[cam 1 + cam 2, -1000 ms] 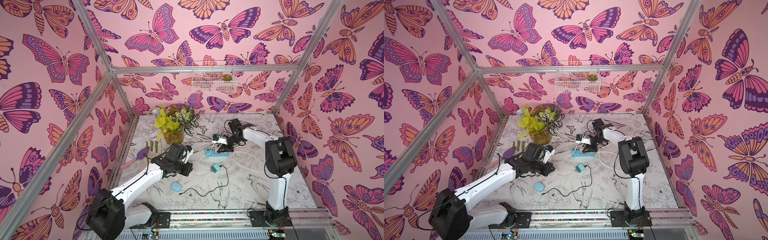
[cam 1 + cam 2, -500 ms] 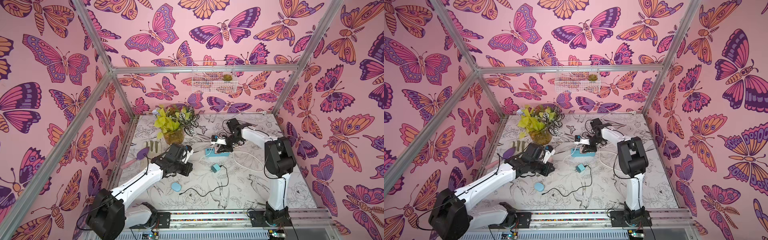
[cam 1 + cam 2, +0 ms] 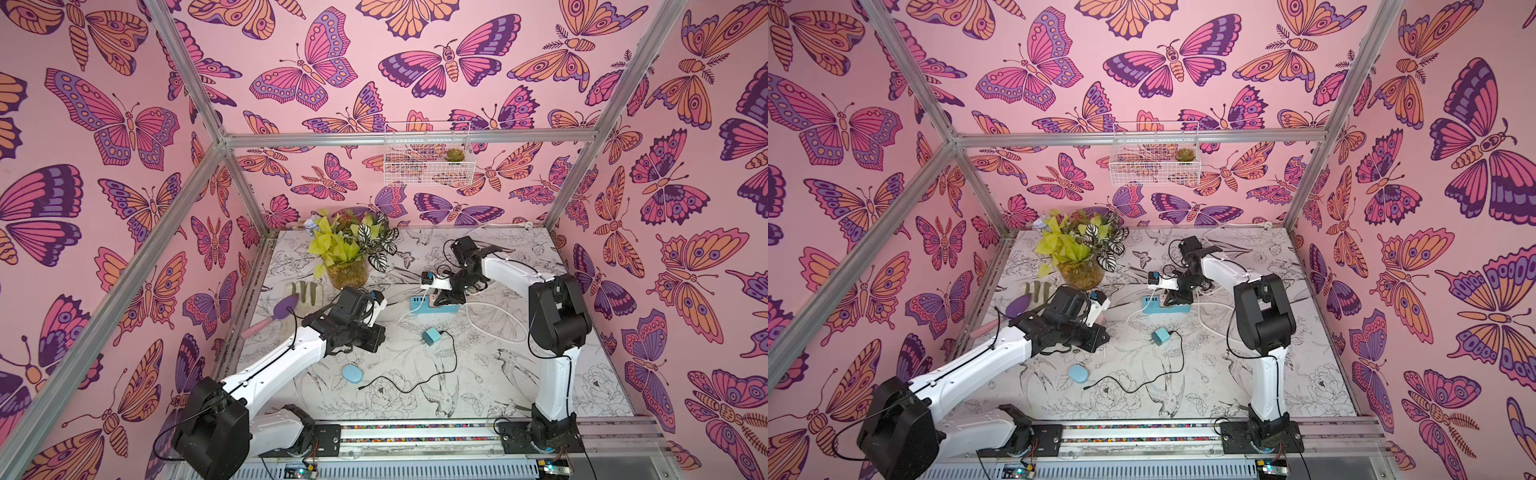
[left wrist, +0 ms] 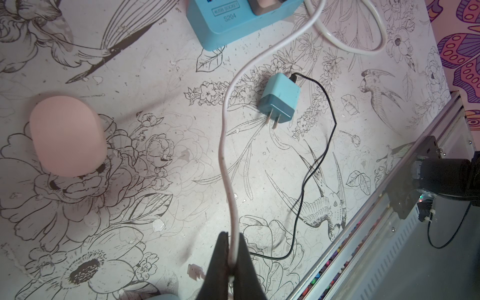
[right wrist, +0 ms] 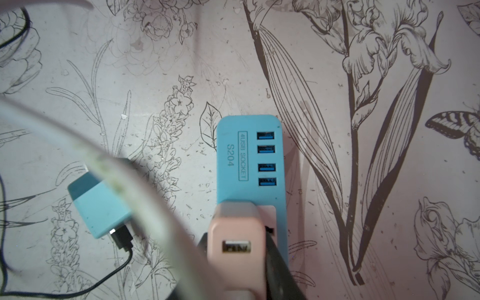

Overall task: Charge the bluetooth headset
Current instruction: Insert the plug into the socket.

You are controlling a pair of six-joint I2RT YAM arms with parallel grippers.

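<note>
**Top views.** The power strip (image 3: 417, 302) lies on the tabletop (image 3: 478, 395) and serves as the reference. The right arm (image 3: 511, 270) reaches down onto it. The left arm (image 3: 286, 361) ends short of it, nearer the robot's base. A light-blue oval case (image 3: 352, 372), judged the likeliest headset, lies well apart from the strip on that same near side, with nothing touching it. Against a second ago, only the right arm's wrist has shifted, and only slightly. The left arm and the case lie unchanged.

**Left wrist view.** The left fingers (image 4: 219, 262) are clamped shut on a white cable (image 4: 226, 145), close to its loose white connector (image 4: 194, 271). The cable runs toward the strip and out of frame. A teal charger (image 4: 279, 100), prongs bare, lies unplugged between the fingers and the strip, with a black cable (image 4: 320, 153) attached. A blurred pink rounded body (image 4: 67, 135) cannot be identified and may be the headset instead.

**Right wrist view.** The right fingers (image 5: 279, 265) grip a pink adapter (image 5: 235, 233) standing on the strip's outlet end, just beside four empty USB sockets. Full seating cannot be confirmed. The adapter's own port shows no plug. The near-stillness suggests the adapter is being pressed home or has just been. On that reading the power side is almost ready, but no cable reaches a headset and charging has not begun.
</note>
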